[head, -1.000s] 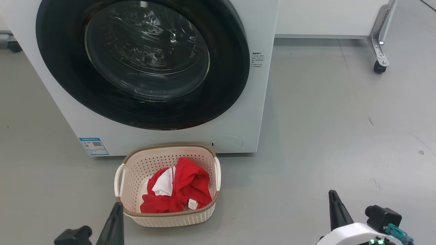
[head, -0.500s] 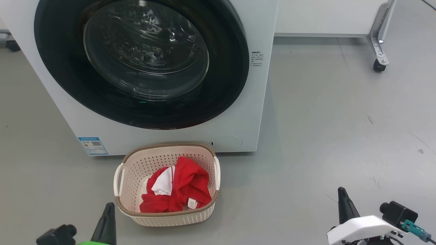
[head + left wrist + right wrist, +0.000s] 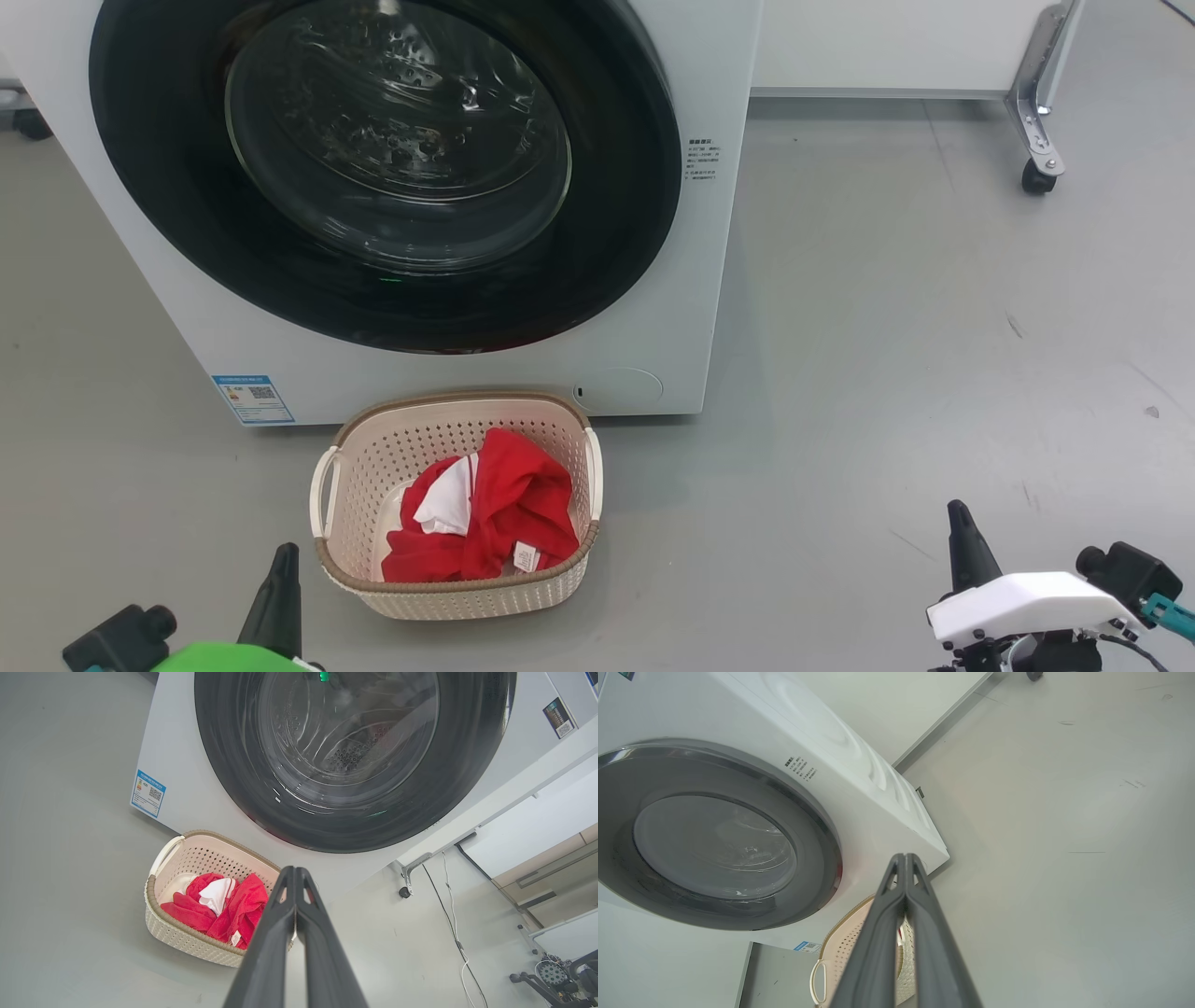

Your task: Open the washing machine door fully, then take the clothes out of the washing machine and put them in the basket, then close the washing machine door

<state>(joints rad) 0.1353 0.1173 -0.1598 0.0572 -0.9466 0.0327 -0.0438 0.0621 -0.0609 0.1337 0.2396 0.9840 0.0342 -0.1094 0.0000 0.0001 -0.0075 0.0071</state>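
Grey smooth floor (image 3: 887, 327) lies all around the washing machine (image 3: 714, 280), a big white box. To the machine's right and behind it, a low white panel (image 3: 887, 47) runs along the back, and a metal leg (image 3: 1032, 103) ends in one black caster wheel (image 3: 1034, 175). In the left wrist view a thin black cable (image 3: 449, 905) trails over the floor on that same side.

The basket (image 3: 467, 597) stands on the floor just before the machine's base, below the door (image 3: 616, 233) and beside the round cover (image 3: 624, 387); the blue sticker (image 3: 252, 399) sits low on the machine's front, to the basket's left. The door lies flat against the machine's front, its wide glossy black ring around a bulging clear bowl through which the steel drum shows.

The clothes (image 3: 509, 513) lie heaped inside the basket: bright red cloth with a white patch and a small white label, reaching up to the brown rim on the side away from the machine. The basket is cream, perforated, with pale handles on its sides.

Counted: one machine, one door, one basket, one red heap whose number of garments cannot be told, two pincers. The left pincer (image 3: 295, 871) hangs in front of the machine near the basket, clenched on nothing; the right pincer (image 3: 905, 857) hangs further out from the machine's right corner, clenched and empty too.
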